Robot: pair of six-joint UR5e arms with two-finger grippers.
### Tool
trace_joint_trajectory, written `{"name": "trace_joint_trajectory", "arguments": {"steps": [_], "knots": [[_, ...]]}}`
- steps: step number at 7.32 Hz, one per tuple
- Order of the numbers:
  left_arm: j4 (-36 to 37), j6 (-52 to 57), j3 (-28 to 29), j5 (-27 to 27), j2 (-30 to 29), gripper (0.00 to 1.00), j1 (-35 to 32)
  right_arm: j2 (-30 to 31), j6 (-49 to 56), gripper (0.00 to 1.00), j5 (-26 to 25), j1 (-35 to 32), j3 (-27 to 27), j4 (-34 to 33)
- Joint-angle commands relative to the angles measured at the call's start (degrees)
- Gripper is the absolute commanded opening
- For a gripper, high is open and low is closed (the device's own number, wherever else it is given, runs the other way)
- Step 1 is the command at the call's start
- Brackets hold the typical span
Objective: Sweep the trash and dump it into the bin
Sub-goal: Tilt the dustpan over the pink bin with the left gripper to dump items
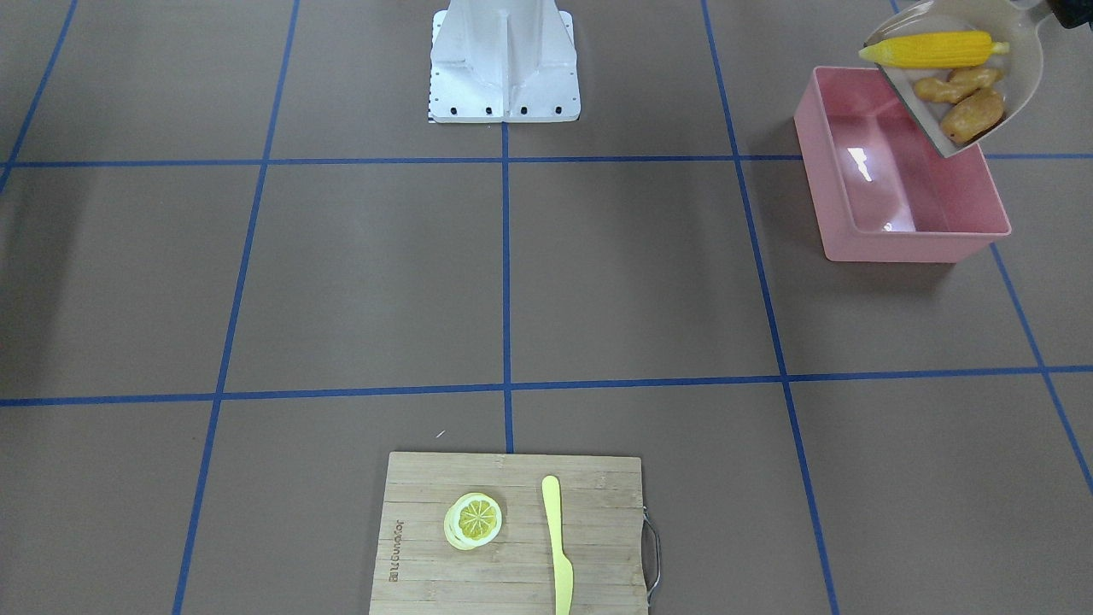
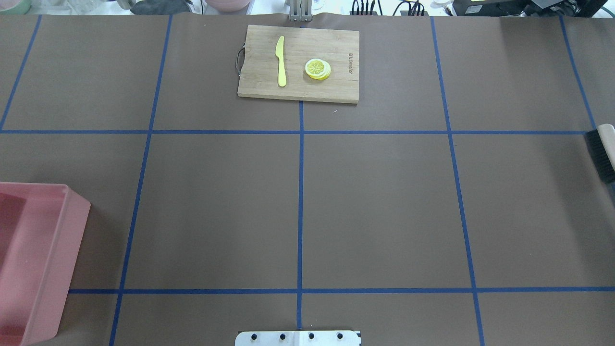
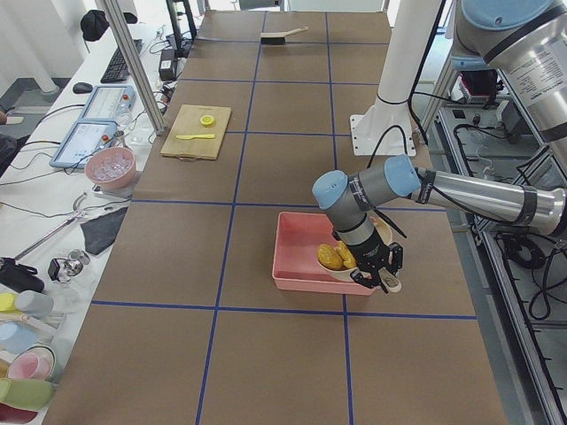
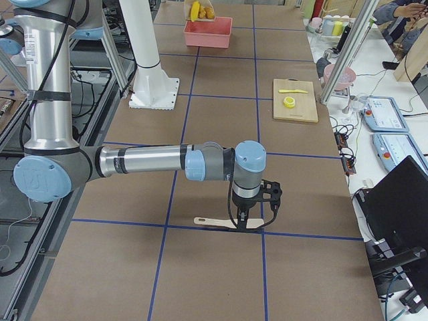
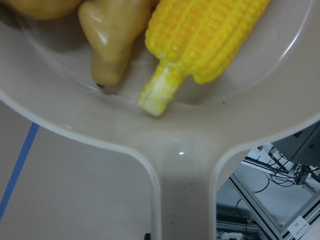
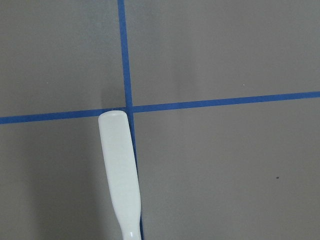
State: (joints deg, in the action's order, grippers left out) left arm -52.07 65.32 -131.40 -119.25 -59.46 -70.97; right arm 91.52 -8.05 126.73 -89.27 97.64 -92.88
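The beige dustpan (image 1: 1027,64) hangs tilted over the far corner of the pink bin (image 1: 888,248), mouth down toward it. In it lie the yellow corn cob (image 1: 935,49), the tan ginger root (image 1: 956,84) and the brown potato (image 1: 972,115). My left gripper (image 3: 387,274) holds the dustpan by its handle (image 5: 185,165). The left wrist view shows the corn (image 5: 210,40) and ginger (image 5: 112,40) close up. The inside of the bin looks bare. My right gripper (image 4: 249,219) is well above the brush (image 4: 214,221) on the table; I cannot tell whether it is open or shut.
The brush (image 2: 600,154) lies at the table's right edge, its pale handle (image 6: 120,170) along a blue tape line. A wooden cutting board (image 1: 427,512) at the far middle carries a lemon slice (image 1: 473,519) and a pale yellow knife (image 1: 557,547). A white stand is at the table's edge.
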Motion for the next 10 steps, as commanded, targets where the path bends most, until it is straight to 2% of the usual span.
{"name": "trace_joint_trajectory", "arguments": {"steps": [1,7,9,10], "knots": [[2.59,0.42,-0.18,1.56,-1.27,0.0,0.22,0.59,0.4,1.0,-0.69,0.06,1.15,0.06],[8.73,4.28,-1.66,4.9,-0.83,0.0,0.4,1.12,1.19,1.0,0.53,0.07,2.55,0.15],[9.7,7.7,-2.54,5.26,0.13,0.0,-0.21,5.48,4.96,1.0,3.16,0.07,7.19,-0.03],[9.79,9.19,-2.9,5.61,0.83,0.0,-1.09,6.21,6.2,1.0,4.48,0.07,7.83,0.06]]}}
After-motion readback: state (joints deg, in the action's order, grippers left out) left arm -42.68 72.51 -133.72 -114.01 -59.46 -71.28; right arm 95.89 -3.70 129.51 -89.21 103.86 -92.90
